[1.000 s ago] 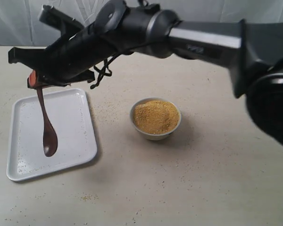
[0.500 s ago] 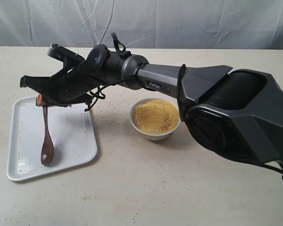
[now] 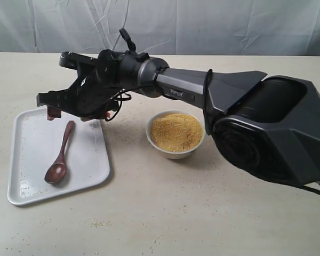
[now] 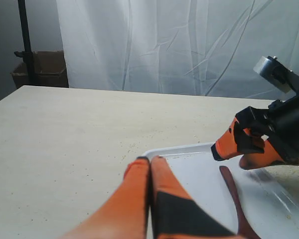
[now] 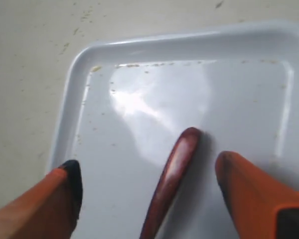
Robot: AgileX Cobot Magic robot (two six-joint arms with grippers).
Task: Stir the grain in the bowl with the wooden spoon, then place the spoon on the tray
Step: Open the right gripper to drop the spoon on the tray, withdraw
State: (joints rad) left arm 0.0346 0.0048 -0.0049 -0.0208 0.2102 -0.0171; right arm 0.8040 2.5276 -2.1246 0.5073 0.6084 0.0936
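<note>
Exterior view: my right arm (image 3: 202,88) reaches across, right gripper (image 3: 80,112) spread over wooden spoon (image 3: 61,154) on tray (image 3: 90,154); left gripper (image 4: 150,160) closed.

wooden spoon (image 3: 60,157): dark reddish-brown, lying flat on the tray (image 3: 85,154), oval head near-left, slim handle angled far-right. tray: white, rectangular, left of scene, a few specks on it. bowl (image 3: 173,152): small, white, upright, right of tray, apart from it. grain (image 3: 176,132): yellow-orange mound filling it.

glossy wooden spoon (image 3: 61,157), smooth shiny tray (image 3: 88,160)
</note>
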